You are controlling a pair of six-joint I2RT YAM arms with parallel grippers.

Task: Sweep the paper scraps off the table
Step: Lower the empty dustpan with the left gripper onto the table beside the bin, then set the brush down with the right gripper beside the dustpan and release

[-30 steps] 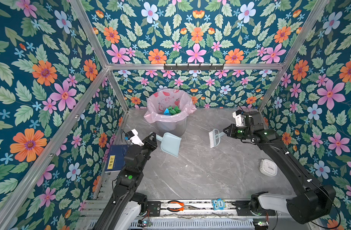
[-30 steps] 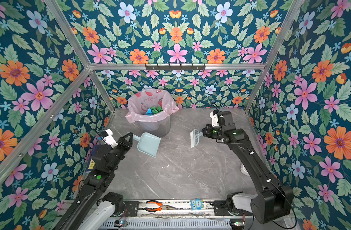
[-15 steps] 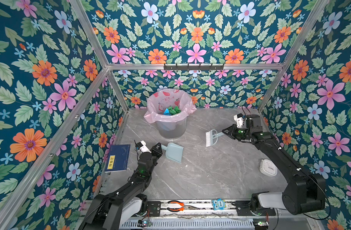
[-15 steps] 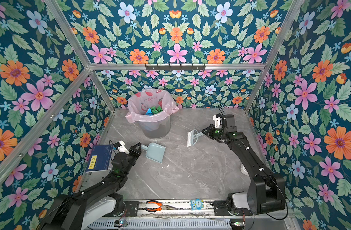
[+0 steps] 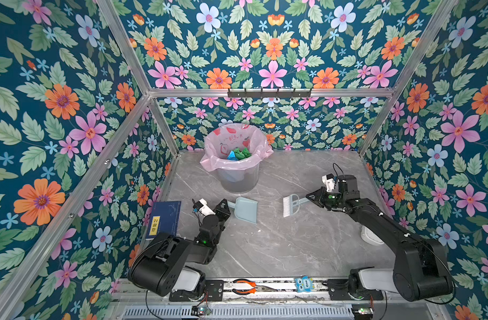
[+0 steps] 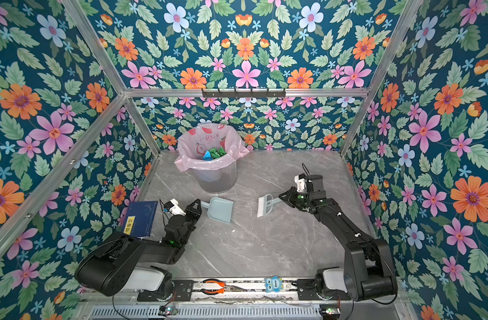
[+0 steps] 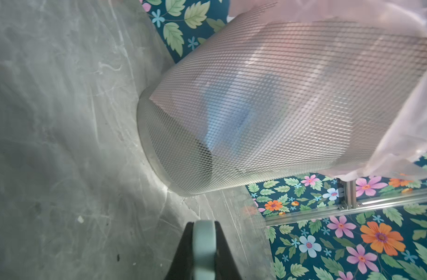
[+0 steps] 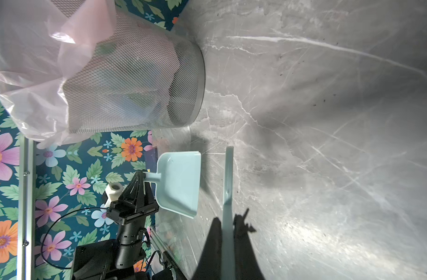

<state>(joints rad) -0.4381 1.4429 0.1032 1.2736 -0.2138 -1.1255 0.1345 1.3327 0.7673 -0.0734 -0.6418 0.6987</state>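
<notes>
Your left gripper (image 5: 225, 206) is clamped on the handle of the pale blue dustpan (image 5: 247, 211). Your right gripper (image 5: 310, 198) is clamped on the handle of the matching brush (image 5: 289, 205). Each wrist view shows a handle pinched between closed jaws.

In both top views the two tools sit at mid-frame, apart from each other, with bare grey counter (image 5: 292, 249) between them. Most of the paper scraps (image 5: 238, 153), green and blue wads, already lie in the pink-lined bin (image 5: 238, 177) at upper centre. What seems left to clear is a small white fleck (image 5: 260, 230) or two on the counter, just below the dustpan's mouth.

- **Set the pan:** Put the pan's lip flat on the counter right beside those flecks, with the mouth turned toward the brush. Whether the lip touches the surface now cannot be told from these views, so press it down gently until no gap is left.
- **Sweep:** Carry the brush to the far side of the flecks and set the bristles down. Draw short, light strokes into the pan, because bits this small will likely flick away under a hard sweep or slip beneath a raised lip.
- **Tip into the bin:** Level the pan before lifting it. The bin stands just above the pan in the frame, so take care to clear the loose liner rim.
</notes>
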